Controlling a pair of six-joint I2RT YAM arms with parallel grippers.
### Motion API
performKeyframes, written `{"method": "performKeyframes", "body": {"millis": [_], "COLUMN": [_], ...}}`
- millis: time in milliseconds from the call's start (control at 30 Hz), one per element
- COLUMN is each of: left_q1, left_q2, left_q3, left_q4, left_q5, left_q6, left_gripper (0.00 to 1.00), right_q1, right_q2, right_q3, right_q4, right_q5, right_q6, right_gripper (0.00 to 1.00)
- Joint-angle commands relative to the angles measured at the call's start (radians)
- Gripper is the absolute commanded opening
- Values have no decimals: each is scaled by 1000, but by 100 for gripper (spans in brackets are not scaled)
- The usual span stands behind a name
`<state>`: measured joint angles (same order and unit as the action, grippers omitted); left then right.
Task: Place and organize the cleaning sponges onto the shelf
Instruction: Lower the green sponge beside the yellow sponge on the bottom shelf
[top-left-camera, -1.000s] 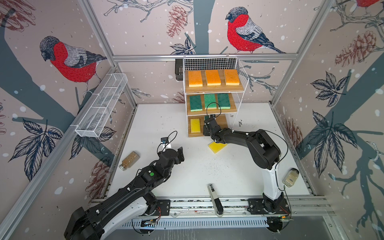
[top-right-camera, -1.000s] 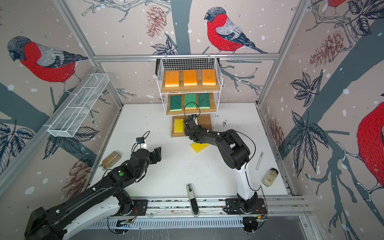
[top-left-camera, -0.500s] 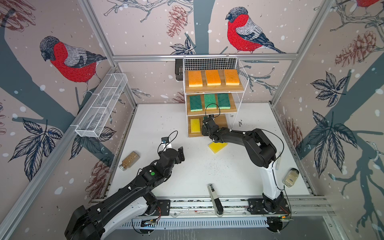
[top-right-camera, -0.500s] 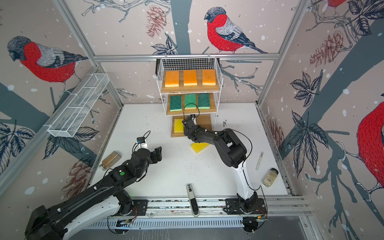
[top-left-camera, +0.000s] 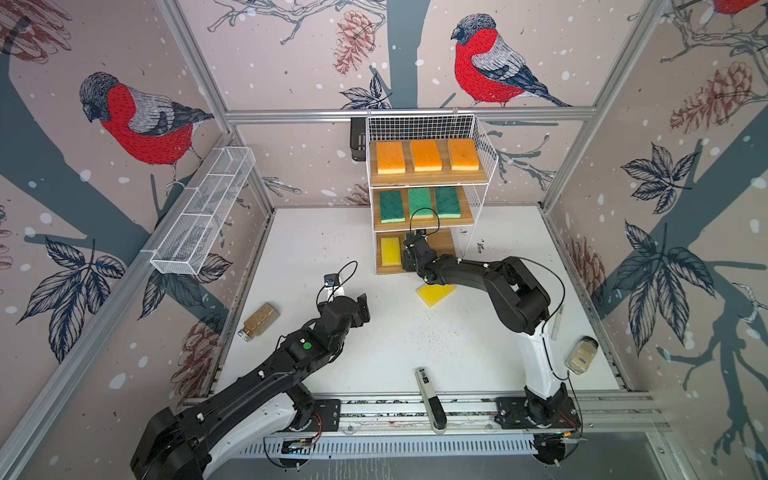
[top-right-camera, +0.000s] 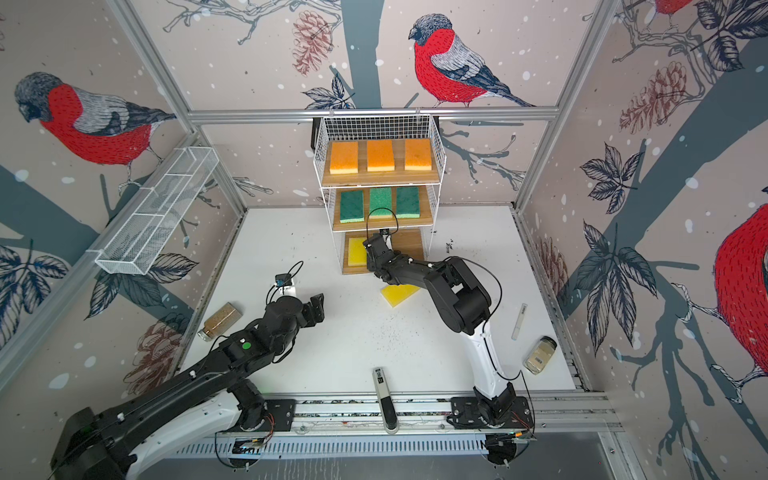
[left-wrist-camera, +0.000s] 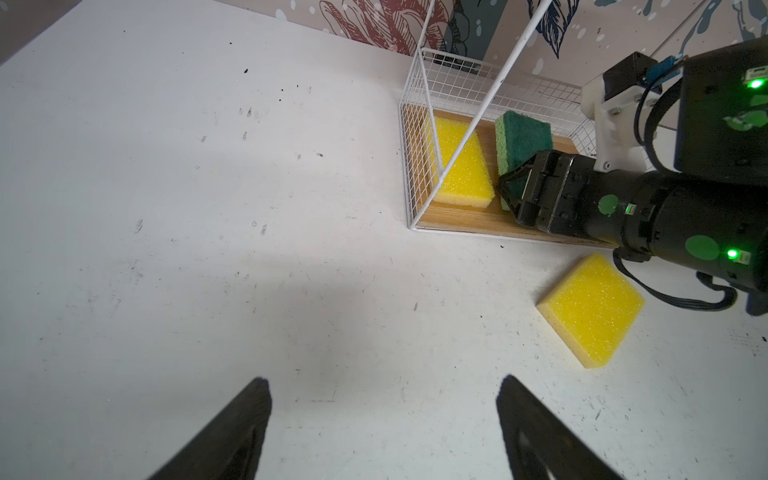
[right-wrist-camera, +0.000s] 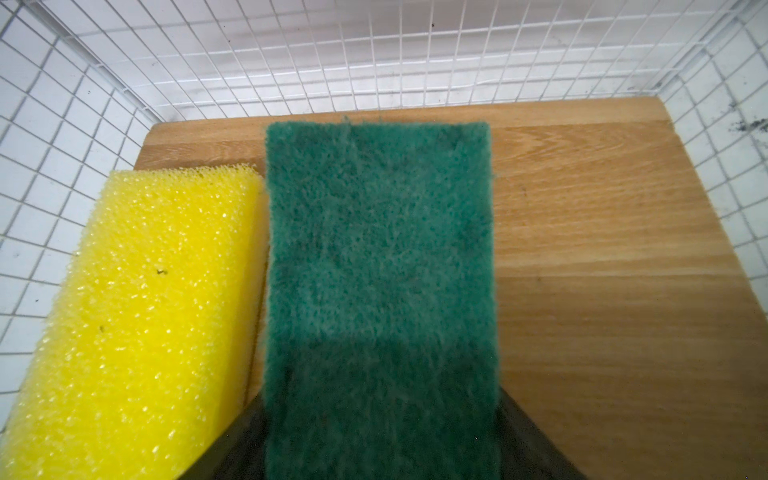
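Green-topped rectangular cleaning sponge (right-wrist-camera: 380, 249) had advanced onto the lowest wooden board (top-left-camera: 451, 247) of the white wire shelf (top-left-camera: 482, 141), beside the yellow foam sponge (right-wrist-camera: 137, 316), still gripped widthwise by the right claw (left-wrist-camera: 515, 188), so release remained.

Walls: pale wallpaper (top-left-camera: 291, 62) with red-breasted birds, pinecones, dark branches. Aluminium frame (top-left-camera: 291, 114) along edges. White surface (top-left-camera: 332, 249), scuffed, dark-specked. Mesh trough (top-left-camera: 203, 212) on left wall.
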<state>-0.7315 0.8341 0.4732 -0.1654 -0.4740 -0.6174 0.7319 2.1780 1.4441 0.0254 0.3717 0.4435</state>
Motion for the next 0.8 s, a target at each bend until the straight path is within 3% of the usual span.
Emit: {"method": "performKeyframes", "body": {"millis": [0, 400, 767], "left_q1": [1, 1, 0], "left_q2": [-1, -10, -8], "left_q3": [15, 35, 47], "left_q4": [9, -15, -31], "left_q5": [-15, -23, -27], "left_q6": [11, 9, 7], "left_gripper": [86, 86, 86], "right_q1": [1, 1, -4], "right_q2": [9, -6, -2], "right_q3": [17, 19, 13], "right_q4": [-9, -40, -51], "right_q5": [8, 29, 38], "right_q6": [-17, 0, 25], "right_gripper": [72, 76, 73]}}
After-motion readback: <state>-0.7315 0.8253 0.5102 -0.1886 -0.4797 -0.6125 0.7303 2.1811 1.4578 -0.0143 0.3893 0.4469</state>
